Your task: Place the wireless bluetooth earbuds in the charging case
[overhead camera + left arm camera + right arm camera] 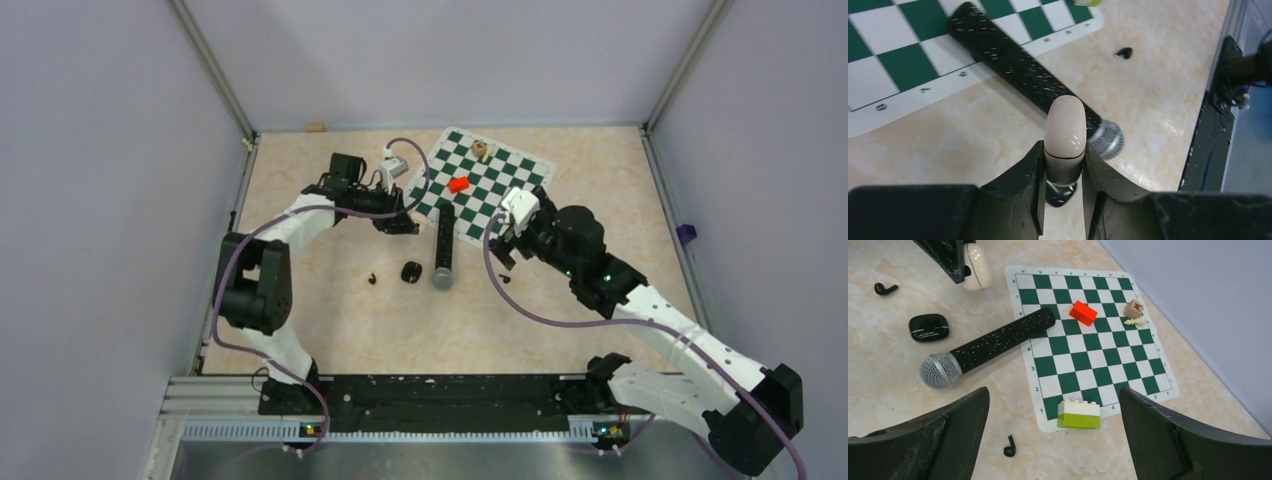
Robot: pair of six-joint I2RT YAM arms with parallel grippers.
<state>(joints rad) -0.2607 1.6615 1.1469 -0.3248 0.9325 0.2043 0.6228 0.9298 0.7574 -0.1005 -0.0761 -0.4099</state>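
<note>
My left gripper (1064, 150) is shut on a closed off-white charging case (1064, 131) and holds it above the table by the chessboard's left edge (400, 222). It also shows in the right wrist view (977, 266). A closed black charging case (411, 271) lies on the table next to the microphone head (929, 327). One black earbud (371, 279) lies left of it (885, 288). Another black earbud (505, 280) lies by my right gripper (1009, 447). My right gripper (1055, 440) is open and empty above the board's near corner. No off-white earbuds show.
A black microphone (442, 250) lies across the near left edge of the green chessboard (500, 170). A red piece (1083, 313), a wooden cube (1133, 308) and a yellow-green and white block (1078, 414) sit on the board. Walls enclose the table.
</note>
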